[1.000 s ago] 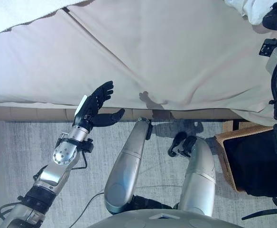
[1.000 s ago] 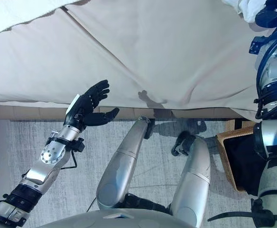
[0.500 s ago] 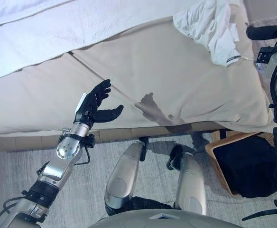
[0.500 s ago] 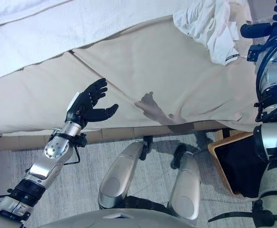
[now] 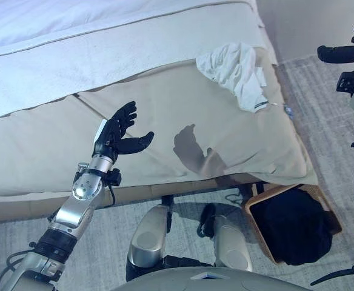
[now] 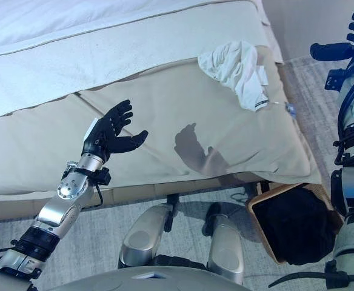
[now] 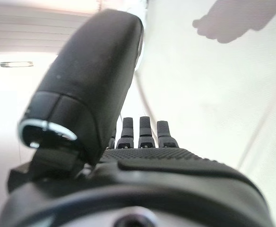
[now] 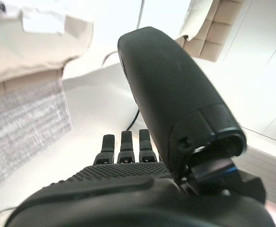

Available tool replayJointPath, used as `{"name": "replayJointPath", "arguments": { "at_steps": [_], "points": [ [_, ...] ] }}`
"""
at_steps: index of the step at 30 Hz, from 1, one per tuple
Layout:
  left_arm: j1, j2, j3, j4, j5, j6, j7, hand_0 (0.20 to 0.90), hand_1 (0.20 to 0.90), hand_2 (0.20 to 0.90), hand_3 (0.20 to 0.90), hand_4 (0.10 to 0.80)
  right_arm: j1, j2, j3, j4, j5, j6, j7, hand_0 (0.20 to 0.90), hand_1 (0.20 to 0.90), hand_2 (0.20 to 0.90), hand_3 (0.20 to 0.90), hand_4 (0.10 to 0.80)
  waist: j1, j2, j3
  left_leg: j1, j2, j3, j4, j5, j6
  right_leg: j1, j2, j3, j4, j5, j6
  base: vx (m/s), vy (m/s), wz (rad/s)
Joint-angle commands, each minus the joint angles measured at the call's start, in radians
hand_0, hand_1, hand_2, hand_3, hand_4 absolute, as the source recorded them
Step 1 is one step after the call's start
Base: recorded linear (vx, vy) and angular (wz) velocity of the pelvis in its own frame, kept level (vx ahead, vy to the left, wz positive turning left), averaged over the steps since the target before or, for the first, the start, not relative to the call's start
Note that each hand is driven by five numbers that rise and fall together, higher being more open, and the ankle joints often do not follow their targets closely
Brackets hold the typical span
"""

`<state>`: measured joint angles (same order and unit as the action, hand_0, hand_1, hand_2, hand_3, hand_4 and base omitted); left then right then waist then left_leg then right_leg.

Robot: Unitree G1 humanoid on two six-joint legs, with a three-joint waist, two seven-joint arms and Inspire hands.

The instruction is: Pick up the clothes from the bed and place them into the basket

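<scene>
A crumpled white garment (image 5: 236, 65) lies on the beige bed cover (image 5: 165, 115) near the bed's right corner. A wicker basket (image 5: 330, 209) with dark clothing (image 5: 292, 225) inside stands on the floor below that corner. My left hand (image 5: 117, 133) is open and empty, held above the bed's front part, well left of the garment. My right hand (image 5: 349, 51) is open and empty, raised at the far right, beyond the bed's side and above the carpet. Both wrist views show straight fingers (image 7: 140, 127) (image 8: 124, 142) holding nothing.
A white blanket (image 5: 74, 54) covers the far part of the bed. The bed's wooden base (image 5: 19, 206) runs along the front. Grey carpet (image 5: 322, 121) lies in front and to the right of the bed.
The camera has tilted up and back, so the garment, the bed's corner and the whole basket have come into sight. The left hand stays open, the right hand has opened fully, and both have risen.
</scene>
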<state>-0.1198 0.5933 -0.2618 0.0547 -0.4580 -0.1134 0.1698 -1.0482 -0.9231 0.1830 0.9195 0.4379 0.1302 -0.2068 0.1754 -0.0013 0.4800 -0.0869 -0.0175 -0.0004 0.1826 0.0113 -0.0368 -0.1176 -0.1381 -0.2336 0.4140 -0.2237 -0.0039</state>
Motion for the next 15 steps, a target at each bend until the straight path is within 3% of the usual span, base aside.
{"name": "replayJointPath", "arguments": {
  "at_steps": [1,2,3,5,7,8,9,11,12,13,15],
  "points": [
    [0.044,-0.075,0.035,0.022,-0.025,-0.063,-0.005,0.9,0.9,0.9,0.9,0.8,0.118,-0.044,0.027,-0.11,-0.04,-0.072,-0.008,0.9,0.9,0.9,0.9,0.8,-0.041,-0.031,-0.223,-0.082,0.033,0.08,0.199,-0.046,-0.023,0.112,0.049,-0.079,-0.283,0.125,-0.042,0.075,-0.062,0.15],
    [0.034,-0.079,0.026,0.032,-0.027,-0.054,-0.023,0.9,0.9,0.9,0.9,0.8,0.147,-0.053,0.007,-0.113,-0.036,-0.068,-0.015,0.9,0.9,0.9,0.9,0.8,-0.05,-0.035,-0.225,-0.113,0.028,0.131,0.273,-0.062,-0.025,0.13,0.044,-0.103,-0.31,0.139,-0.04,0.072,-0.023,0.32],
    [0.032,-0.078,0.017,0.047,-0.041,-0.063,-0.04,0.9,0.9,0.9,0.9,0.8,0.152,-0.059,-0.001,-0.107,-0.042,-0.065,-0.02,0.9,0.9,0.9,0.9,0.8,-0.047,-0.022,-0.227,-0.142,-0.018,0.161,0.259,-0.067,-0.03,0.14,0.051,-0.112,-0.315,0.149,-0.024,0.107,0.051,0.49],
    [0.055,-0.065,0.024,0.035,-0.06,-0.072,-0.033,0.9,0.9,0.9,0.9,0.8,0.154,-0.041,0.003,-0.113,-0.053,-0.069,-0.022,0.9,0.9,0.9,0.9,0.8,-0.025,0.002,-0.23,-0.119,-0.028,0.116,0.132,-0.07,-0.018,0.135,0.07,-0.082,-0.267,0.118,-0.016,0.11,0.131,0.48],
    [0.068,-0.053,0.046,0.012,-0.055,-0.069,-0.015,0.9,0.9,0.9,0.9,0.8,0.194,0.009,-0.01,-0.171,-0.053,-0.056,-0.06,0.9,0.9,0.9,0.9,0.8,-0.02,0.007,-0.235,-0.094,-0.065,0.133,0.092,-0.105,0.028,0.116,0.073,-0.088,-0.229,0.105,-0.004,0.066,0.084,-0.09],
    [0.067,-0.049,0.061,-0.01,-0.036,-0.056,0.003,0.9,0.9,0.9,0.9,0.8,0.224,0.029,-0.018,-0.203,-0.051,-0.061,-0.066,0.9,0.9,0.9,0.9,0.8,-0.014,0.017,-0.235,-0.067,-0.058,0.125,0.029,-0.095,0.045,0.111,0.088,-0.093,-0.194,0.083,-0.004,0.086,0.008,-0.57],
    [0.064,-0.046,0.068,-0.016,-0.014,-0.049,0.003,0.9,0.9,0.9,0.9,0.8,0.246,0.03,-0.034,-0.219,-0.036,-0.055,-0.068,0.9,0.9,0.9,0.9,0.8,-0.018,0.02,-0.238,-0.045,-0.044,0.159,0.01,-0.097,0.054,0.106,0.088,-0.105,-0.166,0.067,-0.004,0.133,-0.023,-0.44],
    [0.056,-0.033,0.069,-0.009,-0.017,-0.056,-0.001,0.9,0.9,0.9,0.9,0.8,0.254,0.034,-0.049,-0.205,-0.043,-0.067,-0.037,0.9,0.9,0.9,0.9,0.8,-0.013,0.022,-0.24,0.002,-0.057,0.096,-0.041,-0.082,0.062,0.082,0.065,-0.088,-0.145,0.104,0.03,0.138,-0.105,-0.22],
    [0.04,-0.028,0.065,-0.015,-0.023,-0.059,-0.008,0.9,0.9,0.9,0.9,0.8,0.239,0.027,-0.053,-0.19,-0.044,-0.065,-0.04,0.9,0.9,0.9,0.9,0.8,-0.018,0.026,-0.235,0.009,-0.053,0.083,-0.043,-0.085,0.062,0.064,0.034,-0.07,-0.174,0.134,0.048,0.078,-0.116,-0.09],
    [0.036,-0.027,0.064,-0.016,-0.024,-0.059,-0.008,0.9,0.9,0.9,0.9,0.8,0.235,0.026,-0.054,-0.185,-0.045,-0.066,-0.039,0.9,0.9,0.9,0.9,0.8,-0.02,0.028,-0.232,0.01,-0.053,0.078,-0.044,-0.086,0.063,0.061,0.028,-0.067,-0.182,0.142,0.052,-0.007,-0.122,0.08],
    [0.007,-0.025,0.05,-0.007,-0.041,-0.074,0.003,0.9,0.9,0.9,0.9,0.8,0.206,0.03,-0.043,-0.16,-0.05,-0.079,-0.046,0.9,0.9,0.9,0.9,0.8,-0.038,0.028,-0.211,0.01,-0.061,0.057,-0.041,-0.104,0.069,0.011,-0.024,-0.017,-0.242,0.236,0.096,-0.092,-0.194,0.17]
  ]
}}
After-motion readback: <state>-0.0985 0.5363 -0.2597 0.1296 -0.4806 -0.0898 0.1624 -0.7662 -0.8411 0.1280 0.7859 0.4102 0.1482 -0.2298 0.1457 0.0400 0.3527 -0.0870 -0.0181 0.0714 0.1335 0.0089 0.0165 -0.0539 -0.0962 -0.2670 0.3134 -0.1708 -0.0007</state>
